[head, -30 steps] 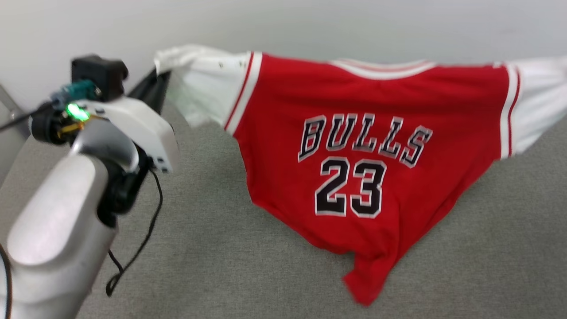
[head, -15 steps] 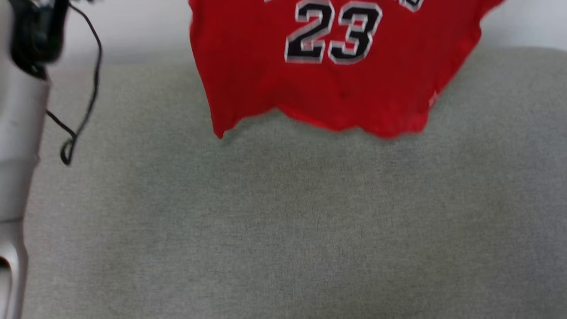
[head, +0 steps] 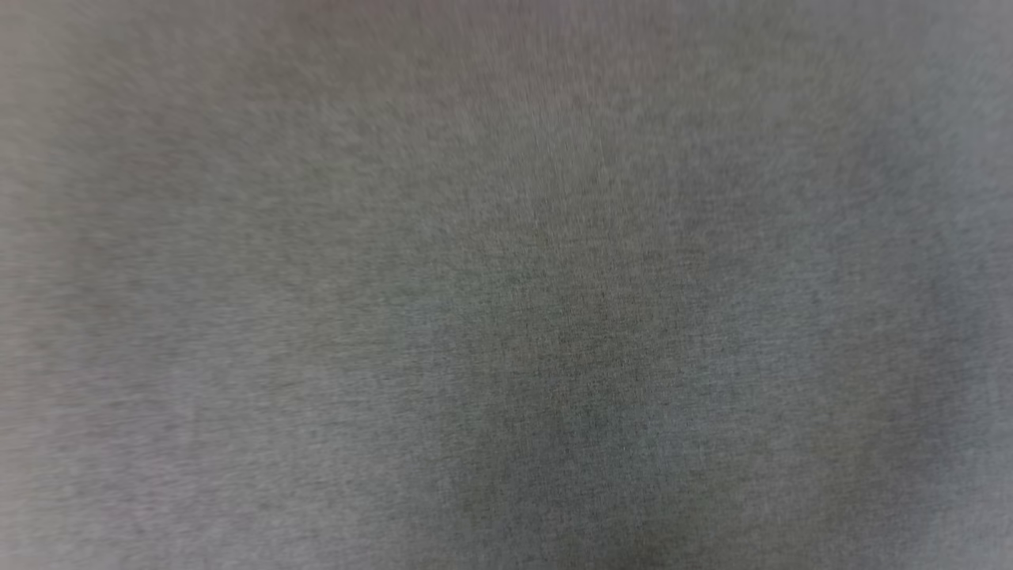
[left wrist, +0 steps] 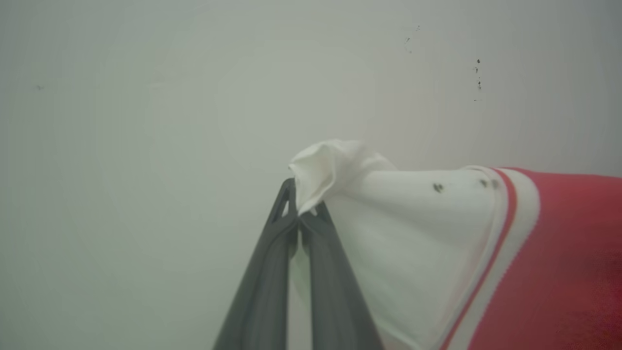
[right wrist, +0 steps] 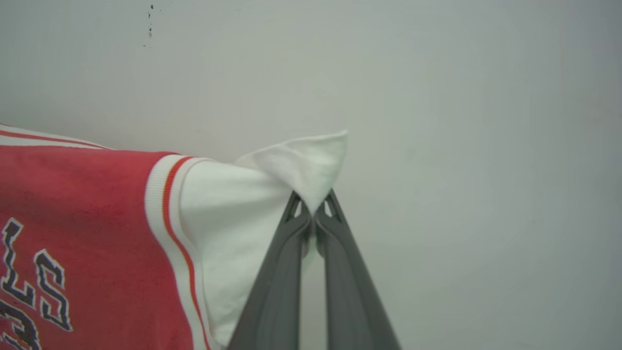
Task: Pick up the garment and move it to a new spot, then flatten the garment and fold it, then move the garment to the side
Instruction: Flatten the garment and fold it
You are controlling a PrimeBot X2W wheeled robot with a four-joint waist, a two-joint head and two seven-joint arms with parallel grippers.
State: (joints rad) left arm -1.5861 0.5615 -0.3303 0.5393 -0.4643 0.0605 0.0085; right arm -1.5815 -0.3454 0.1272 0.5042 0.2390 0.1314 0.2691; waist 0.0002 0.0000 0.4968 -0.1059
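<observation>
The left pincer (left wrist: 301,206) and right pincer (right wrist: 313,206) each pinch a white sleeve tip, the garment (left wrist: 418,243) stretched between them. Little cloth is caught, so a jerk could probably pull one sleeve free.

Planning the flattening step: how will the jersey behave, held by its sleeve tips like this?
Probably floppy: the garment crumples and drapes at the left end effector and right end effector. Likely light: two thin pinches carry it. It might slip, since little sleeve cloth is clamped.
</observation>
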